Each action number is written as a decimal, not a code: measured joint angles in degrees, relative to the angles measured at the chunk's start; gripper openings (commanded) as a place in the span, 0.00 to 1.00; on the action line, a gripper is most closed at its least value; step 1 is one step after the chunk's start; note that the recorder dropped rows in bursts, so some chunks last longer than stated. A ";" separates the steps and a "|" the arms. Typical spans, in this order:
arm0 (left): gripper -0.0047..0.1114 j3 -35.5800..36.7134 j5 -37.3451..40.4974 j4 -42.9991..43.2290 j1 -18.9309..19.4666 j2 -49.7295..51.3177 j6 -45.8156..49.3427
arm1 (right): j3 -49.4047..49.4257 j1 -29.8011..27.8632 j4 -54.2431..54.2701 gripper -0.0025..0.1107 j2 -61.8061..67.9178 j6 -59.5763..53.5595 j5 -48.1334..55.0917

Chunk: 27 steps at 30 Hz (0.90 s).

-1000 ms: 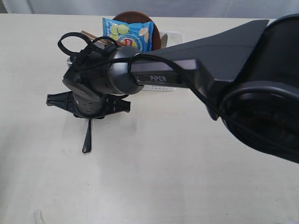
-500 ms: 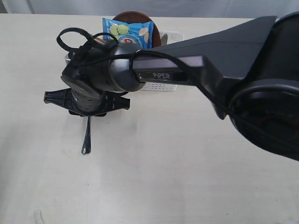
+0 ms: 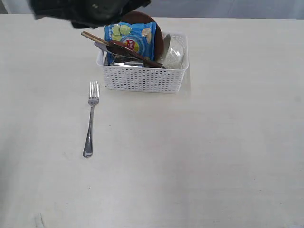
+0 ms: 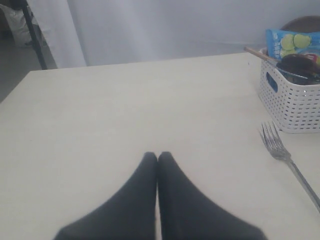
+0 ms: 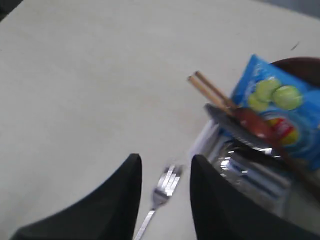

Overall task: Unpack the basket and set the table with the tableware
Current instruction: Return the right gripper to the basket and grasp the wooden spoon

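Note:
A silver fork (image 3: 90, 126) lies flat on the table (image 3: 199, 156), left of the white basket (image 3: 142, 80), tines toward the far side. Brown chopsticks (image 3: 95, 38), a dark wooden spoon (image 3: 121, 48), a steel cup (image 3: 124, 63), a pale bowl (image 3: 175, 52) and a brown plate (image 3: 157, 34) are in the basket. My right gripper (image 5: 164, 162) hangs open and empty high above the fork (image 5: 162, 190); its arm (image 3: 90, 9) shows at the far left edge. My left gripper (image 4: 158, 156) is shut and empty, well above bare table, left of the fork (image 4: 280, 150).
A blue chip bag (image 3: 130, 35) stands upright in the basket, leaning on the brown plate. Chopsticks and spoon stick out over the basket's left rim. The table's far edge runs just behind the basket.
My right gripper has opened, let go of the fork and risen away. The fork now lies uncovered on the table.

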 measured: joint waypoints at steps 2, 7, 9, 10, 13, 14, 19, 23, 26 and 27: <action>0.04 0.00 0.00 0.00 0.00 0.00 0.00 | 0.00 -2.36 -0.22 0.31 -0.28 -4.79 2.16; 0.04 0.00 0.00 0.00 0.00 0.00 0.00 | 0.00 -7.00 -0.22 0.31 1.43 -14.72 5.30; 0.04 0.00 0.00 0.00 0.00 0.00 0.00 | 0.00 -7.84 -0.22 0.31 2.55 -18.49 5.30; 0.04 0.00 0.00 0.00 0.00 0.00 0.00 | 0.00 -8.27 -0.22 0.31 3.24 -20.30 5.30; 0.04 0.00 0.00 0.00 0.00 0.00 0.00 | 0.00 -8.75 -0.22 0.31 5.20 -24.11 3.80; 0.04 0.00 0.00 0.00 0.00 0.00 0.00 | 0.00 -8.77 -0.10 0.31 5.89 -24.95 2.97; 0.04 0.00 0.00 0.00 0.00 0.00 0.00 | 0.00 -9.64 0.17 0.31 9.12 -27.32 -1.39; 0.04 0.00 0.00 0.00 0.00 0.00 0.00 | 0.00 -10.01 0.31 0.33 11.14 -29.00 -3.90; 0.04 0.00 0.00 0.00 0.00 0.00 0.00 | 0.00 -10.01 0.31 0.40 12.22 -29.79 -6.08; 0.04 0.00 0.00 0.00 0.00 0.00 0.00 | 0.00 -10.01 0.43 0.42 12.47 -29.79 -6.82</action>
